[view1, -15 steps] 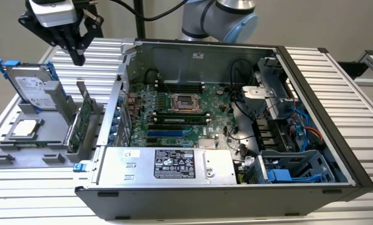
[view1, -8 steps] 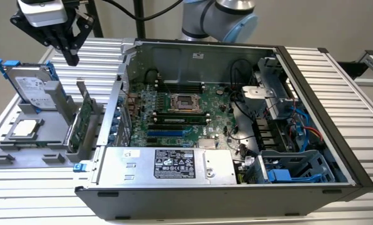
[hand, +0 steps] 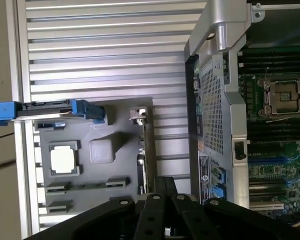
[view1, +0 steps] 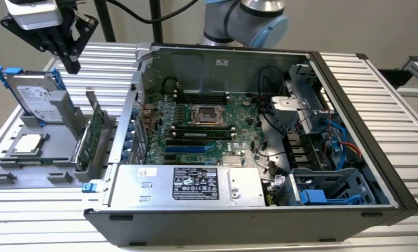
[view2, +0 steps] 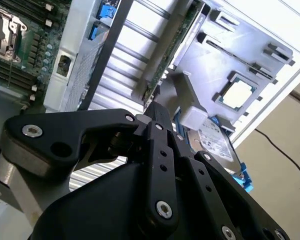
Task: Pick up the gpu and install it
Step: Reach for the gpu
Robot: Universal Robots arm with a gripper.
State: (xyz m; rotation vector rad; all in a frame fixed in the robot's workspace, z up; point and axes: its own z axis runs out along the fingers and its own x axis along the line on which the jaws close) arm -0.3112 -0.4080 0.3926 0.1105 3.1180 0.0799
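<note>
Open black tower computer case (view1: 349, 68) lies on its side on the slatted aluminium worktop (view1: 384, 105). Grey moulded parts tray (view1: 27, 176) sits just beside it, on the exterior view's left. In the tray: green-board gpu (view1: 91, 142) on edge, nearest the case; square processor chip (view1: 28, 143) flat; silver hard drive (view1: 37, 97) upright behind it. Black gripper (view1: 72, 65) above the tray.

Robotics lab w/ test bench: robot arm (view1: 251, 21) at slatted alu table (view1: 377, 84), open PC case (view1: 216, 68), grey parts jig (view1: 6, 178) w/ loose HW.
</note>
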